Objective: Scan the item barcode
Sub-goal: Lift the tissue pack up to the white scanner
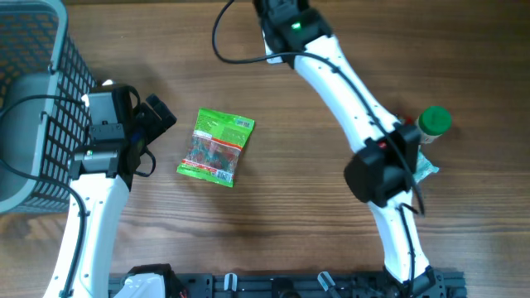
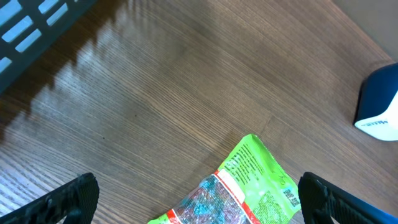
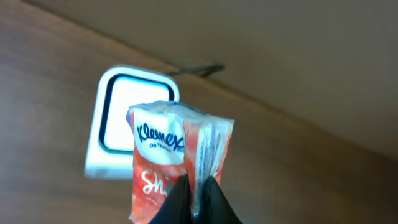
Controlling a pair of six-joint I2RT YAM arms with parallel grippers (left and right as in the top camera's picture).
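My right gripper (image 3: 199, 186) is shut on the edge of an orange and white Kleenex tissue pack (image 3: 160, 149). It holds the pack upright in front of a white scanner (image 3: 115, 124) with a dark-rimmed window. In the overhead view the right arm (image 1: 348, 91) runs off the top edge, so its gripper and the pack are out of that view, and only the scanner's white lower edge shows beside the arm. My left gripper (image 1: 156, 132) stands open beside a green snack packet (image 1: 217, 147) lying flat on the table. In the left wrist view the green snack packet (image 2: 249, 186) lies between the wide-apart fingers (image 2: 68, 199), which do not touch it.
A grey wire basket (image 1: 33, 99) stands at the left edge, behind the left arm. A green-capped bottle (image 1: 434, 122) and a small packet (image 1: 426, 168) sit at the right by the right arm's elbow. A blue and white object (image 2: 379, 106) shows at the left wrist view's right edge.
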